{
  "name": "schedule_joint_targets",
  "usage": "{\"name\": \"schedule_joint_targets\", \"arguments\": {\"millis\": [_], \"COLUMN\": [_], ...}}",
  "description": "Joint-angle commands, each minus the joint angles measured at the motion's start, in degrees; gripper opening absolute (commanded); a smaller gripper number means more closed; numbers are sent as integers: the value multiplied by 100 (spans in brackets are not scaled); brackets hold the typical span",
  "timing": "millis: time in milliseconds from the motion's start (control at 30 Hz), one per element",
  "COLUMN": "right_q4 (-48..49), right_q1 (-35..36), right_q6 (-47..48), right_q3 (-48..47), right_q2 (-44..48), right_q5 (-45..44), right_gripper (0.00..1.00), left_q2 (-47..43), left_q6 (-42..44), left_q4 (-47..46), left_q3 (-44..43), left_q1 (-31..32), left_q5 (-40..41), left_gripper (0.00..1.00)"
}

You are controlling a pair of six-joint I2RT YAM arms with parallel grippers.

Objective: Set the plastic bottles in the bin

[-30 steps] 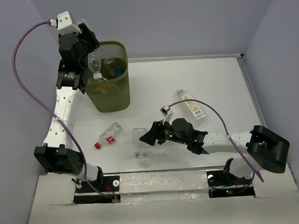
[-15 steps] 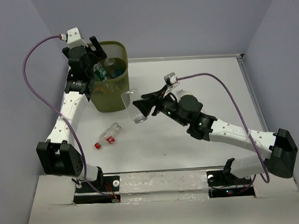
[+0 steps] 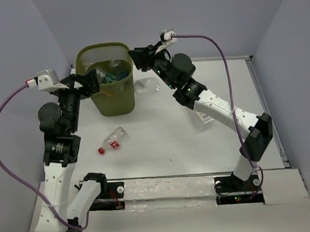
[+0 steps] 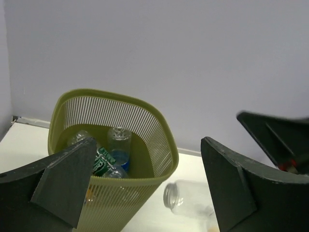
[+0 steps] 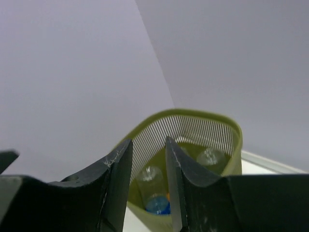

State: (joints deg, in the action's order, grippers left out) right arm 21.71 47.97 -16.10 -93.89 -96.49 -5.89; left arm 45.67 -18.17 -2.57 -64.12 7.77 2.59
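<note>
mesh bin (image 3: 113, 100), olive, ribbed and tapered, stands far left holding several bottles (image 3: 109, 73). one smooth clear bottle (image 3: 146, 85) lies on its side just right of it, long axis left-right, mouth toward the bin; a red-capped bottle (image 3: 111, 140) lies nearer, cap pointing near-left. left gripper (image 3: 89, 82) splayed, empty; right gripper (image 3: 133, 55) partly open, empty.

We see the olive-green, finely slatted bin (image 3: 114, 100), a clear bottle (image 3: 111, 140) with red cap and label on the white table (image 3: 166, 131), and purple cables (image 3: 200, 37).
</note>
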Motion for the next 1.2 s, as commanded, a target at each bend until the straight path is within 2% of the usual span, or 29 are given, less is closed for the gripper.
{"name": "schedule_joint_targets", "arguments": {"millis": [0, 33, 67, 133, 167, 200, 233, 267, 300, 333, 367, 433, 500, 600, 700, 800, 967, 1033, 1167], "right_q4": [-536, -676, -764, -1255, -1658, -1723, -1723, -1723, -1732, -1732, -1784, -2142, -2443, -2996, -3226, -3577, -4148, -4333, -4675], "right_q1": [-33, -33, -33, -33, -33, -33, -33, -33, -94, -164, -260, -567, -726, -1087, -1149, -1202, -1255, -1255, -1255], "right_q6": [370, 397, 406, 449, 563, 616, 660, 669, 626, 556, 477, 258, 265, 257, 405, 1036, 2285, 2785, 3279], "right_q3": [-1779, -2496, -2851, -3572, -3741, -3446, -2974, -1838, -1235, -637, 387, 1141, 1913, 2357, 2515, 2349, 2024, 1954, 1795], "right_q2": [-1061, -1544, -1548, -2160, -2190, -2077, -1571, -1236, -875, -498, 202, 1039, 1455, 1791, 1748, 1397, 474, 307, 130], "right_q5": [316, 369, 395, 544, 737, 773, 652, 381, -48, -157, -193, -376, -640, -791, -432, 157, 1413, 2236, 2812], "right_gripper": [39, 39, 39, 39, 42, 44, 49, 52, 61, 65, 69, 78, 87, 93, 97, 100, 100, 100, 100], "left_q2": [-583, -733, -770, -779, -762, -779, -805, -857, -884, -893, -902, -867, -841, -814, -788, -761, -735, -735, -770], "left_q6": [16, 7, 7, 112, 121, 130, 121, 95, 86, 77, 51, 51, 33, 24, 24, 33, 51, 68, 103], "left_q4": [28, -41, -77, -60, 71, 98, 90, 55, 29, 28, 28, 55, 72, 72, 64, 63, 55, 55, 72], "left_q3": [574, 741, 812, 848, 840, 866, 892, 944, 945, 936, 884, 831, 796, 804, 839, 848, 875, 883, 892], "left_q1": [-12, -12, -12, -12, -4, 14, 40, 49, 49, 58, 110, 224, 277, 374, 436, 462, 497, 524, 568], "left_q5": [66, 101, 119, 163, 302, 330, 278, 181, 120, -12, -56, -223, -250, -514, -505, -523, -488, -479, -400], "left_gripper": [99, 99, 99, 99, 99, 99, 99, 99, 99, 99, 99, 99, 99, 99, 99, 99, 99, 99, 99]}}
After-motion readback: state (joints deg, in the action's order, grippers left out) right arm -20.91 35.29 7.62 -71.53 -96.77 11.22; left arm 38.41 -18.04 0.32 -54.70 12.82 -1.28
